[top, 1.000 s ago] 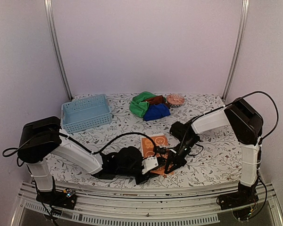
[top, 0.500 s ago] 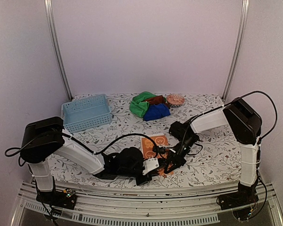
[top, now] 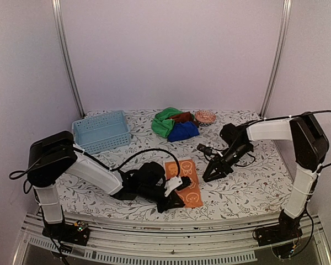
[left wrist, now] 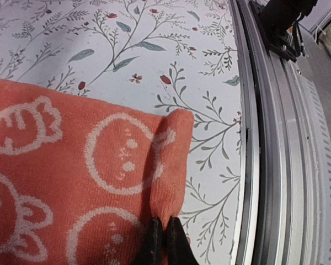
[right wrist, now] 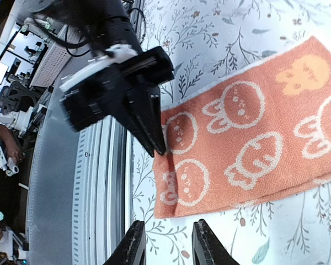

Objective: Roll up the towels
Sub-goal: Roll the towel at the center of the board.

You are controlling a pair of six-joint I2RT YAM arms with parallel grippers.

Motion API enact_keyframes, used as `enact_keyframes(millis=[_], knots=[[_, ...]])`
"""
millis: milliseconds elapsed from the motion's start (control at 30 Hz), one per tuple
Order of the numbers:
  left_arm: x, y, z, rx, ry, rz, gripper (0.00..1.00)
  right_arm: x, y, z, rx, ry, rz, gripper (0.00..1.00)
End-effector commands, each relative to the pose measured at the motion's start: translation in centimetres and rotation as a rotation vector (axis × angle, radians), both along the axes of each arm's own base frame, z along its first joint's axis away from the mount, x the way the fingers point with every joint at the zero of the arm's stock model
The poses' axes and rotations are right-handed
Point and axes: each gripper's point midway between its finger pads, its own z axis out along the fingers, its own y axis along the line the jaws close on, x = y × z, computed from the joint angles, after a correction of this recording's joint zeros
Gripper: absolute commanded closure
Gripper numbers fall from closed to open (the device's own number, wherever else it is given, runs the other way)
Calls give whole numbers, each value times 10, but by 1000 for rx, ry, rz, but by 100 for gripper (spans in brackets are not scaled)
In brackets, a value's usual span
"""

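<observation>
The orange towel [top: 183, 178] with its cream pattern lies flat near the table's front middle. My left gripper [top: 176, 193] is shut on a raised fold at its near end; the left wrist view shows the fingertips [left wrist: 164, 245] pinching the orange cloth [left wrist: 71, 165]. My right gripper [top: 207, 176] hovers open just right of the towel, holding nothing. In the right wrist view its fingers [right wrist: 166, 248] stand apart beyond the towel's [right wrist: 254, 143] edge, facing the left gripper [right wrist: 146, 118]. Green [top: 164, 122], blue [top: 183, 131] and rust-brown [top: 182, 116] towels lie heaped at the back.
A light blue slotted basket [top: 101, 131] stands at the back left. A small bowl [top: 205, 116] sits right of the towel heap. The metal front rail [left wrist: 265, 138] runs close beside the pinched fold.
My right gripper has let go of the orange towel, opened and drawn back to the right. The left gripper has shut on the towel's near end. The towel now lies spread out.
</observation>
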Motion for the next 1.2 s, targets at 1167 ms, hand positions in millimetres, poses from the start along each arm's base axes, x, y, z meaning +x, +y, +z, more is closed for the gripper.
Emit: enact_keyframes(millis=[1167], knots=[[46, 24, -42, 65, 721, 291, 100, -34, 33, -106, -403, -941, 272, 83]])
